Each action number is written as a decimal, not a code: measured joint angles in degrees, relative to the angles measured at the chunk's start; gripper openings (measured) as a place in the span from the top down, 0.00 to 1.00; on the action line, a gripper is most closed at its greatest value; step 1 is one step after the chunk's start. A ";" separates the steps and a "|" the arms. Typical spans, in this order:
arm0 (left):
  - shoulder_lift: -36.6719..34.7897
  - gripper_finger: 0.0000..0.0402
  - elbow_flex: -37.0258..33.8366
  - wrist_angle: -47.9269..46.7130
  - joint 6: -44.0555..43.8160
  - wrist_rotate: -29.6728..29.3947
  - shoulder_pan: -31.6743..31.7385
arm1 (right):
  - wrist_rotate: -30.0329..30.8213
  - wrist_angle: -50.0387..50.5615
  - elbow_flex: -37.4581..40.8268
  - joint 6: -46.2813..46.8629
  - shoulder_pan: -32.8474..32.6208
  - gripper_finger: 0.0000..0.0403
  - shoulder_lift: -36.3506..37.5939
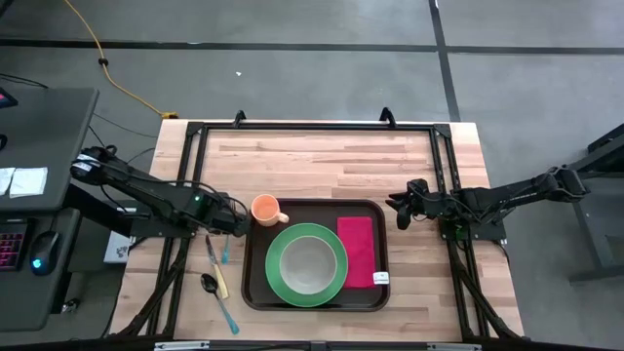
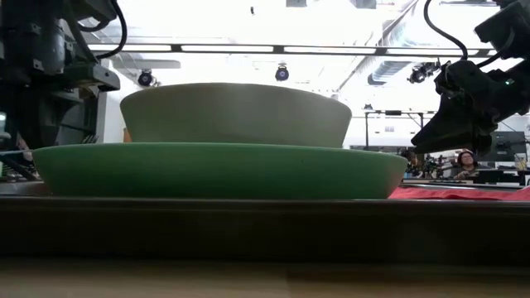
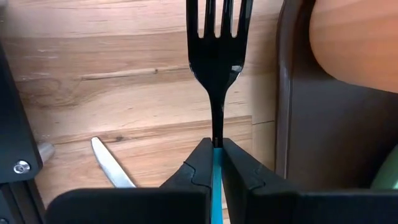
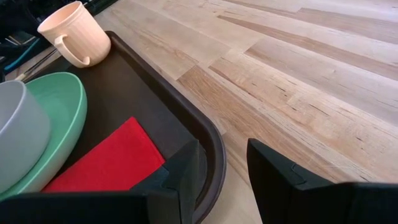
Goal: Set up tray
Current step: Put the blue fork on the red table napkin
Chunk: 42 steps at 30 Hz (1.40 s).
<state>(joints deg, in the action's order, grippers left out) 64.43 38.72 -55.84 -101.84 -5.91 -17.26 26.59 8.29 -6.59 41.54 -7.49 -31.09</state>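
The dark brown tray [image 1: 255, 283] lies mid-table. It carries a green plate [image 1: 281, 278] with a grey bowl [image 1: 310, 261] on it, a red napkin [image 1: 357, 250] and a peach mug [image 1: 265, 209] in its far left corner. My left gripper [image 1: 235, 227] points down just left of the tray, shut on a fork [image 3: 217, 37] with black tines and a blue handle. My right gripper [image 4: 227, 171] hangs open over the tray's far right corner, holding nothing. My left gripper pinches the fork between its two fingers where the black neck meets the blue handle [image 3: 217, 144]. The fingers come from above, pointing down, across the fork. The fork lies level in the hold over the bare wood beside the tray's left rim [image 3: 283, 93], its tines sticking out past the fingertips.
A knife [image 1: 216, 265] and a blue-handled spoon [image 1: 218, 298] lie on the wood left of the tray, near the left gripper. A black frame [image 1: 317, 125] runs around the table's top. Bare wood lies far of the tray.
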 joint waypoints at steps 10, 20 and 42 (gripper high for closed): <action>-4.19 0.87 0.02 -0.06 1.29 -0.70 0.00 | 0.02 0.04 0.00 -0.02 0.00 0.72 0.00; -4.48 0.87 8.07 -7.37 5.06 -3.55 0.00 | 0.21 0.07 0.00 -0.02 0.00 0.72 0.00; -1.35 0.87 19.54 -13.25 8.61 -8.20 0.00 | 1.13 -0.85 0.00 1.01 0.00 0.72 0.00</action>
<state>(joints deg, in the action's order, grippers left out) 63.07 58.26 -69.09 -93.23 -14.11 -17.26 27.72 7.44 -6.59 42.55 -7.49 -31.09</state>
